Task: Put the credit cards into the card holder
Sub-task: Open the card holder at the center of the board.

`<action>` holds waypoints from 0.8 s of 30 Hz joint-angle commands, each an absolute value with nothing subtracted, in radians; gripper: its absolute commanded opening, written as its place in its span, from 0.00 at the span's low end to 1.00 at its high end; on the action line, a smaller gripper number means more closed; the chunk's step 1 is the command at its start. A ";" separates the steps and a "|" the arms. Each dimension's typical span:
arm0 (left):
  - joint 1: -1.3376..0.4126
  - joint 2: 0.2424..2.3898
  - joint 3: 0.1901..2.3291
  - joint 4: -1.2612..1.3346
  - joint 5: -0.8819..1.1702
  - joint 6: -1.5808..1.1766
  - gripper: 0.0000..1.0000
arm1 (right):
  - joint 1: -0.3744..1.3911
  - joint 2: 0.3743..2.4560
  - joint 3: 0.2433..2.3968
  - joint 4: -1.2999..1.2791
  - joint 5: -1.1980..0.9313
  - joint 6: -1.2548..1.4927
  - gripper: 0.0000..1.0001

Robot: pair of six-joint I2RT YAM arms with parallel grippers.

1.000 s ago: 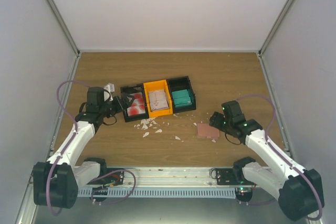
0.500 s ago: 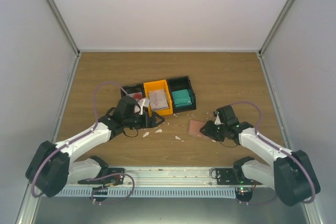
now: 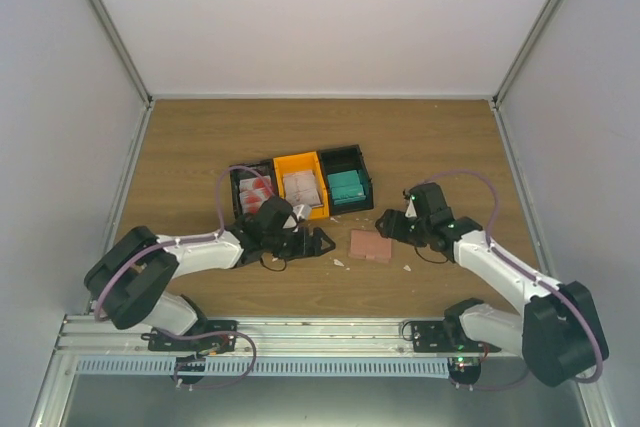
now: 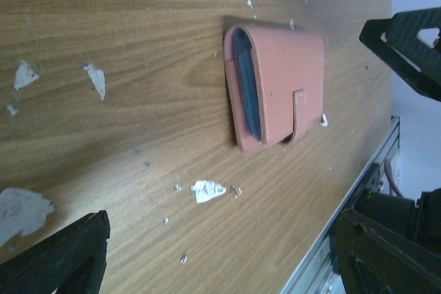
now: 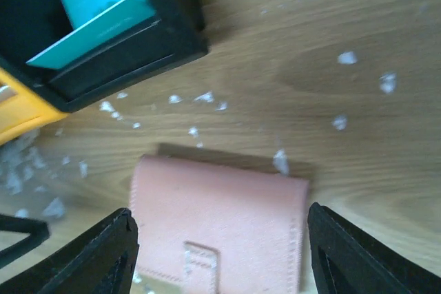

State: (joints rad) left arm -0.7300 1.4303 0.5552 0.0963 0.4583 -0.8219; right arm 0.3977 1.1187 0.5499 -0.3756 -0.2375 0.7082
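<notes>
The card holder (image 3: 371,245) lies closed and flat on the wooden surface (image 3: 430,137), just near-right of a row of three bins (image 3: 298,156). It sits between the two pincers. The left pincer (image 3: 322,241), jaws wide and empty, faces it from the left. The right pincer (image 3: 392,225) hovers at its far-right edge, also spread and gripping nothing. The step in hand appears to be opening the holder, which likely calls for one pincer to pin it while the other lifts the tabbed flap. The bins hold red-blobbed cards (image 3: 258,190), pale cards (image 3: 303,188) and teal cards (image 3: 346,186). Paper scraps (image 4: 207,189) litter the wood.
</notes>
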 commanded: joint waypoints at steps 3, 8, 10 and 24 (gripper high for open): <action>-0.751 1.510 0.578 0.299 0.435 -0.895 0.87 | 0.403 1.249 0.576 -0.416 -0.104 0.597 0.62; -0.764 1.557 0.595 0.335 0.453 -0.910 0.82 | 0.403 1.312 0.531 -0.358 -0.193 0.597 0.47; -0.769 1.577 0.597 0.347 0.459 -0.914 0.82 | 0.402 1.315 0.510 -0.351 -0.210 0.602 0.43; -0.783 1.717 0.602 0.421 0.538 -1.048 0.75 | 0.396 1.430 0.397 -0.121 -0.506 0.616 0.24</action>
State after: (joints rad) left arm -0.7712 1.6737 0.6025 0.3641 0.5152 -0.9867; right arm 0.3923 1.3632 0.4583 -0.1143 -0.4057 0.6071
